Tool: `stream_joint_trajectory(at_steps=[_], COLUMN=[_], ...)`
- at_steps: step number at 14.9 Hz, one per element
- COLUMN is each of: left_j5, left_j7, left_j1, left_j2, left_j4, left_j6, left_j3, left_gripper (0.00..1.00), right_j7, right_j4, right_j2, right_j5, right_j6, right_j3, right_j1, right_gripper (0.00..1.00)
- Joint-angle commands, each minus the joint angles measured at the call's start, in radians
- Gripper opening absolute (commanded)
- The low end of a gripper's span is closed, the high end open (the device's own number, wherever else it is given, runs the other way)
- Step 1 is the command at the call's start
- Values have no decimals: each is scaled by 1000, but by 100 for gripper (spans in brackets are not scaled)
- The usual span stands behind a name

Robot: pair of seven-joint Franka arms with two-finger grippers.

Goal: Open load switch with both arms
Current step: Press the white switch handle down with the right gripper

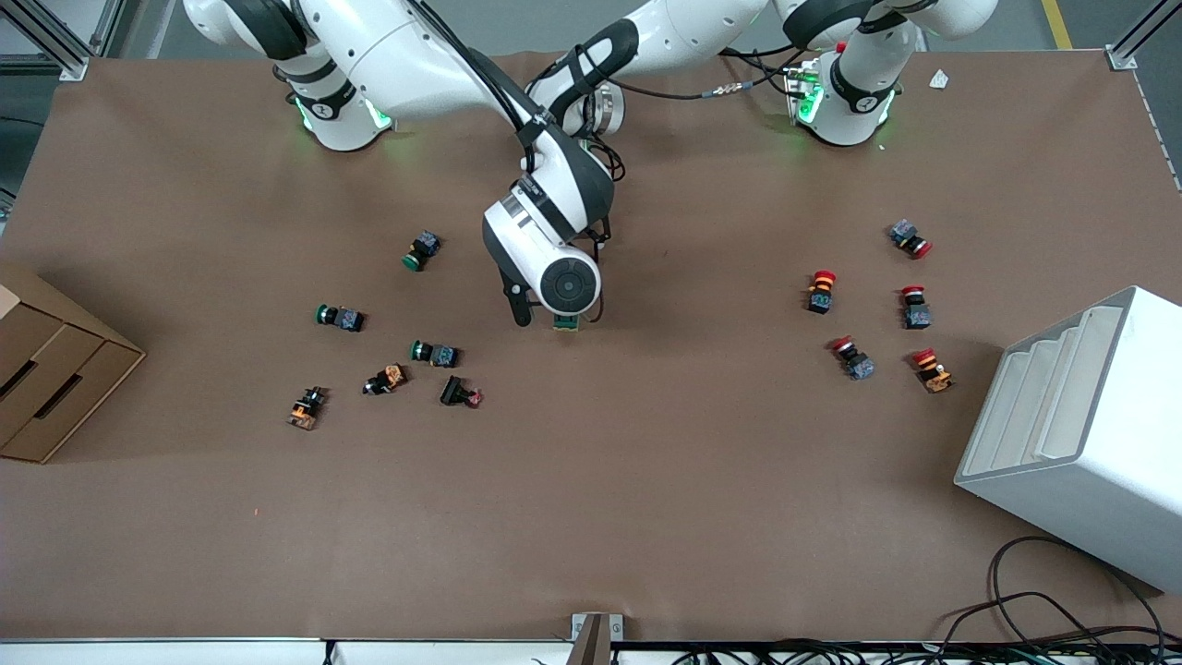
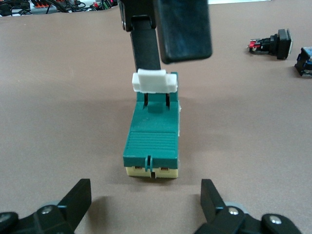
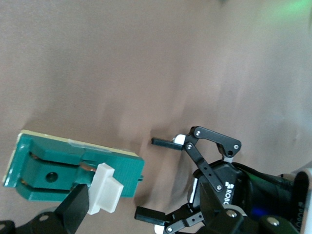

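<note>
The load switch (image 1: 566, 321) is a dark-green block with a cream base, lying on the brown table near its middle. Most of it is hidden under the right arm's wrist in the front view. Its white lever (image 2: 155, 81) sits nearer the end toward my left gripper. My right gripper (image 2: 163, 61) hangs open over that lever end, and one finger (image 3: 73, 207) is close beside the lever (image 3: 105, 187). My left gripper (image 2: 145, 189) is low and open just short of the switch's (image 2: 152, 131) lever end, apart from it.
Green push buttons (image 1: 423, 249) (image 1: 340, 317) (image 1: 434, 352) and small black-and-orange parts (image 1: 385, 379) lie toward the right arm's end. Red push buttons (image 1: 820, 291) lie toward the left arm's end, near a white rack (image 1: 1080, 434). A cardboard box (image 1: 46, 369) is at the right arm's end.
</note>
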Motion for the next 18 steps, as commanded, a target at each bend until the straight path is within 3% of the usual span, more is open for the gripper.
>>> stream_joint_trajectory(at_steps=[1, 18], left_j5=[5, 5], left_j7=[-12, -4], left_j1=[-11, -5], left_j2=[39, 39], left_j4=[4, 7], left_j6=[17, 17], left_j3=[0, 0], left_gripper=[99, 99], right_j7=[19, 9], right_j4=[-16, -52], right_j2=[-19, 7], right_j5=[13, -20], right_j6=[-37, 14], right_j3=[1, -2], right_j1=[15, 53], right_gripper=[100, 100])
